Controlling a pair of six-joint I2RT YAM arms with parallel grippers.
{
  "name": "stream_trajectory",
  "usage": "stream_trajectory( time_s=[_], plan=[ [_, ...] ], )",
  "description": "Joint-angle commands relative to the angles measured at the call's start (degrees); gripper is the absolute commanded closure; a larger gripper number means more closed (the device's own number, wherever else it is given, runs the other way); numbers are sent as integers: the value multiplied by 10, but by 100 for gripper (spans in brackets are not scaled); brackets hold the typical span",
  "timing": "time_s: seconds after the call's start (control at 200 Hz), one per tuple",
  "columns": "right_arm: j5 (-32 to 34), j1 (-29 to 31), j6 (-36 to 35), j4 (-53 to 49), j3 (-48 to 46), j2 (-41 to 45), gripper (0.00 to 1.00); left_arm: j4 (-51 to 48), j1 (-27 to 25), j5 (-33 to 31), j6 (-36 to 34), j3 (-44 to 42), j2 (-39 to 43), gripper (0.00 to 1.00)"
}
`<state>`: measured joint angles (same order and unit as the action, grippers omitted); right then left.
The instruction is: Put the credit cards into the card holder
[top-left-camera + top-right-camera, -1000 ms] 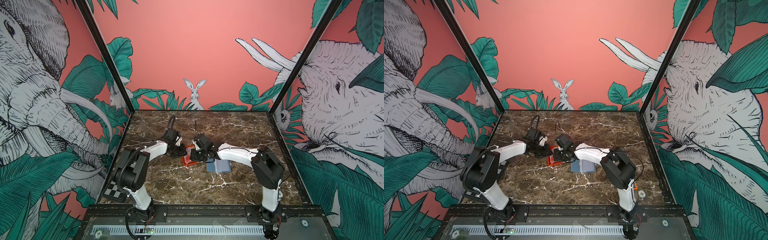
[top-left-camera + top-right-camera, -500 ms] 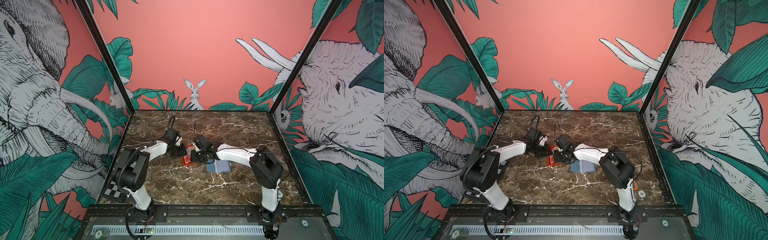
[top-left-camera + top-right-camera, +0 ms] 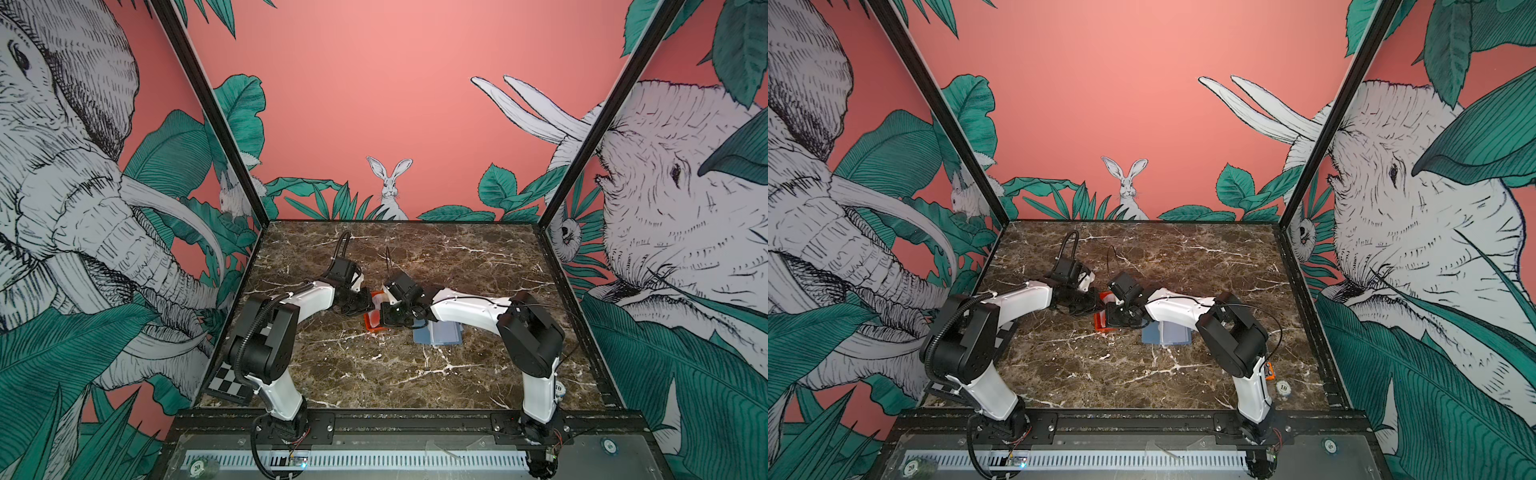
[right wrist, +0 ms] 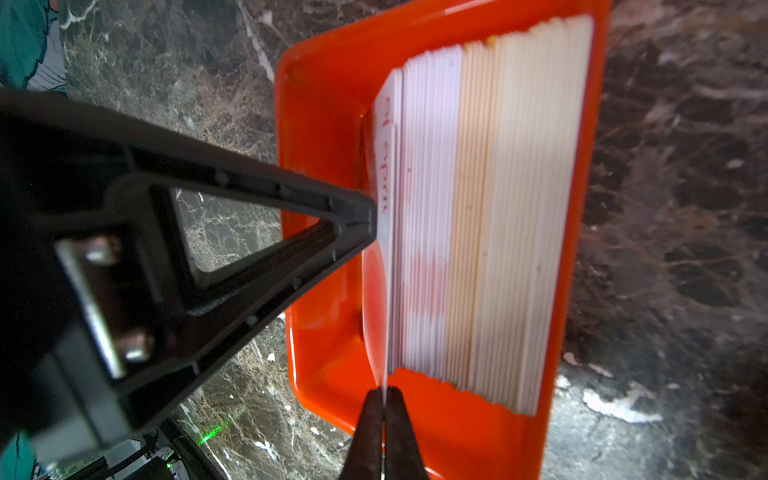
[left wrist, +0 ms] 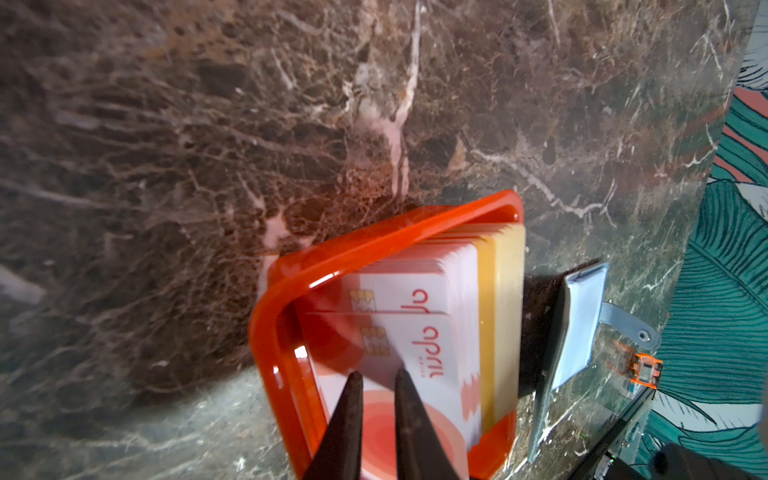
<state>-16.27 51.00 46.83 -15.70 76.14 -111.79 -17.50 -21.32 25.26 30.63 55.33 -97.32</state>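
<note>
Right gripper [image 4: 383, 401]: jaws had just closed fully, pinching the front card [image 4: 387, 166] by its edge, so lifting it out looked possible.
Left gripper [image 5: 377, 376]: jaws narrowly parted, empty, tips against that card.
Credit cards [image 4: 498, 208]: stood in the orange tray [image 4: 324, 104].
Card holder [image 3: 438, 334]: lay at the tray's 4 o'clock.

An orange tray [image 3: 371, 325] sits mid-worktop [image 3: 374, 374], with pale credit cards [image 3: 375, 314] showing inside it. The left hand [image 3: 368, 305] meets the tray from its left side and the right hand [image 3: 385, 317] from its right. The blue card holder [image 3: 439, 333] lies just right of the tray.
</note>
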Motion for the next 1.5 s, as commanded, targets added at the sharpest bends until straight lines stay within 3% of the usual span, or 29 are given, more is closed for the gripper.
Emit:
stream_trajectory(
  time_s=[0.0,0.425,0.76,0.965,1.28,1.495],
  plan=[
    [24,3,0,-17,8,25,100,-16,0,-5,5,-8,48,81],
    [26,-15,-16,-17,-28,102,100,13,3,28,19,-49,175,75],
    [-48,-99,-49,16,-96,193,100,250,4,129,129,-146,235,69],
    [-87,-162,-80,1,-139,271,100,348,-9,126,169,-167,213,62],
    [-180,-239,-81,37,-208,370,100,562,-54,152,262,-161,144,61],
    [-262,-290,-65,69,-244,424,100,584,-78,175,288,-129,114,62]
  ],
)
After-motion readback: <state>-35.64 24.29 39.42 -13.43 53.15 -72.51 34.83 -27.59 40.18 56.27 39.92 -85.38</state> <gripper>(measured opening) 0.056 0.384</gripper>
